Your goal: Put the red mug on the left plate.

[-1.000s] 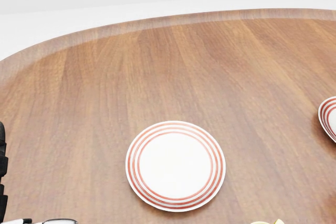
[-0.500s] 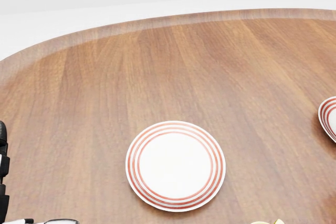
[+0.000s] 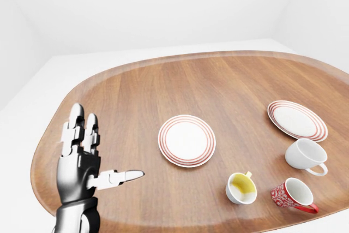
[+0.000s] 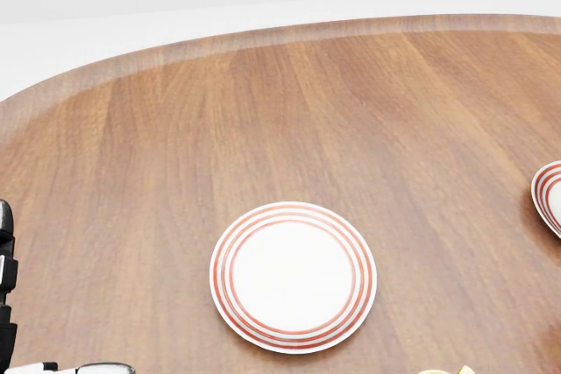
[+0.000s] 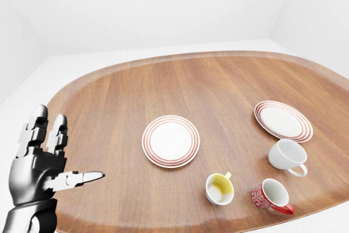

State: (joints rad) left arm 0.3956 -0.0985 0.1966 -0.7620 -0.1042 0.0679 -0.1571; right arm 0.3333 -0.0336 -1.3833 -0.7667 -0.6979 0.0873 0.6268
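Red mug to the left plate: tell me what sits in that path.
The yellow mug stands left of the red mug, near the straight line up-left to the left plate, so it may need skirting. The white mug and right plate lie off that line.

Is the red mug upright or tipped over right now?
Upright: the red mug stands on its base on the table, its white inside facing the camera.
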